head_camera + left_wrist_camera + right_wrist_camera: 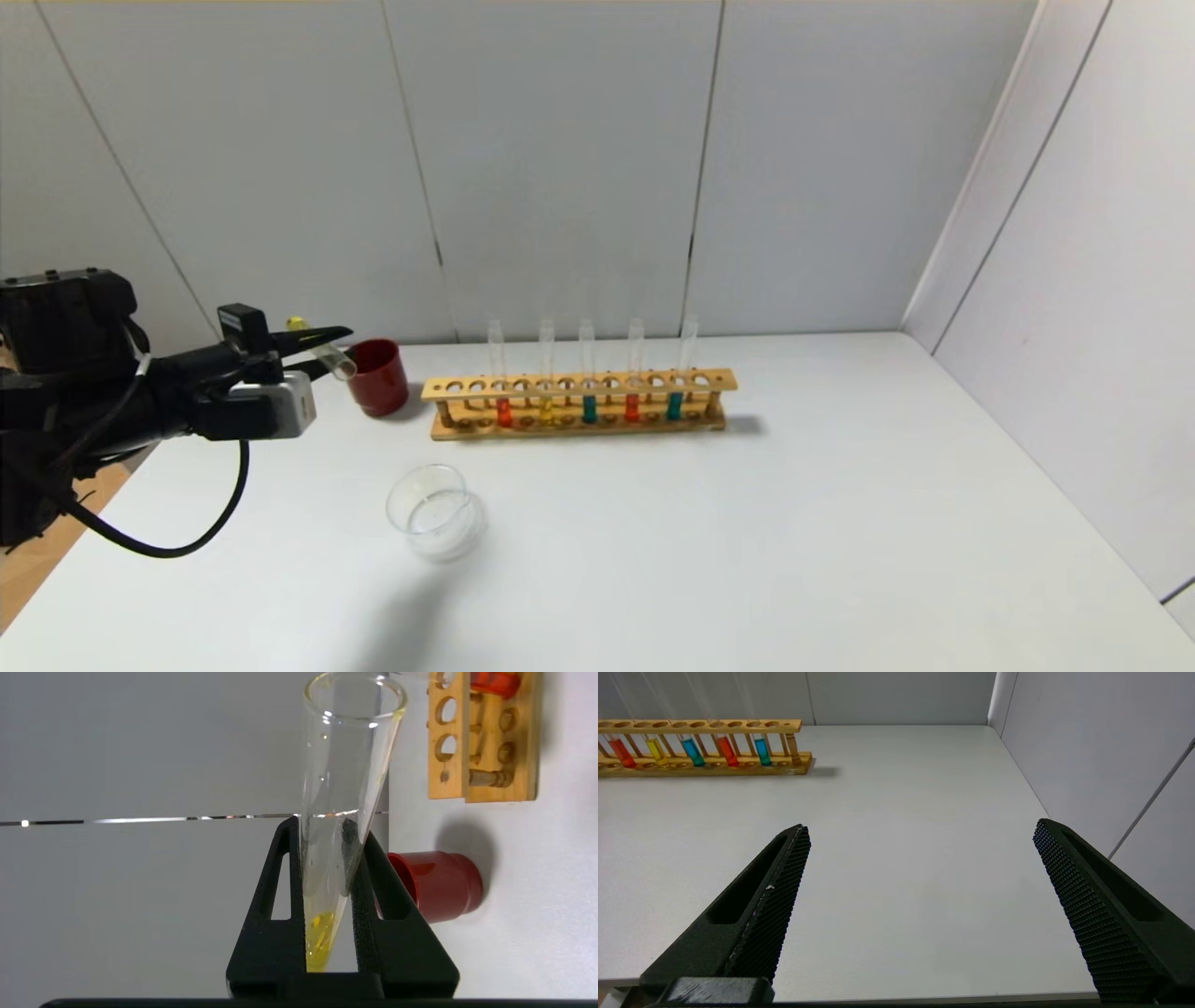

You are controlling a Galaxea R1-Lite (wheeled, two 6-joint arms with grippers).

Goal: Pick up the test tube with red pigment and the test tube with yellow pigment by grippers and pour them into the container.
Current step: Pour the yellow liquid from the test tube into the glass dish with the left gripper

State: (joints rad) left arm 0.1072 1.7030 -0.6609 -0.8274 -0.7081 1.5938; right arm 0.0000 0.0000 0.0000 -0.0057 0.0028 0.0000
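Tube with yellow dregs lay tilted in the left gripper's closed jaws — beside the red cup; right gripper gaped wide, empty, over the table.

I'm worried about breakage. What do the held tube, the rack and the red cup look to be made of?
The test tube with yellow pigment, held in the left gripper, looks like clear, glossy glass. The rack is pale unpainted wood with visible grain. The red cup is opaque and smooth, probably plastic.
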